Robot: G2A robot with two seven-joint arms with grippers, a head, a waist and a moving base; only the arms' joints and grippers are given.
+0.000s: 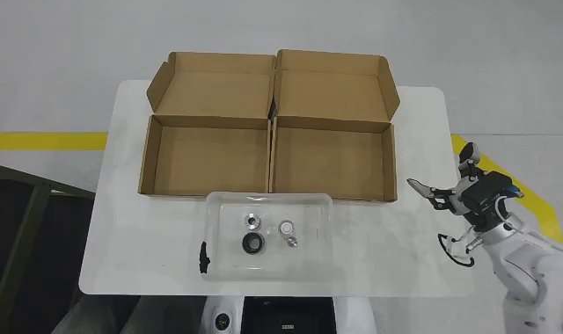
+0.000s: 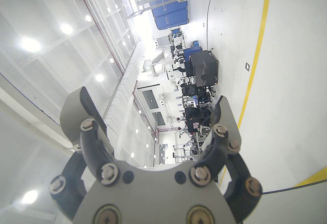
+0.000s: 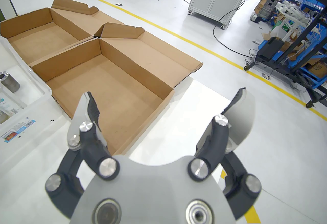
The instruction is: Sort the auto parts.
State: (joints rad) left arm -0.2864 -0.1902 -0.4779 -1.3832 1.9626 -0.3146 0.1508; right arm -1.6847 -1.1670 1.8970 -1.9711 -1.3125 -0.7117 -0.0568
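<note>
A clear plastic tray (image 1: 213, 237) stands at the table's front middle. It holds a silver cylinder (image 1: 252, 220), a black ring (image 1: 254, 243) and a small white and silver part (image 1: 288, 232). The cylinder (image 3: 9, 80) and the tray's rim (image 3: 30, 74) also appear in the right wrist view. My right gripper (image 1: 426, 212) (image 3: 164, 97) hangs open and empty over the table's right edge, beside the right cardboard box. My left gripper (image 2: 153, 97) is open and empty, facing the hall and its ceiling.
Two open cardboard boxes, left (image 1: 207, 158) and right (image 1: 330, 163), sit side by side behind the tray, lids folded back. A small black piece (image 1: 203, 257) lies at the tray's front left corner. The white table (image 1: 413, 264) has bare room at the right.
</note>
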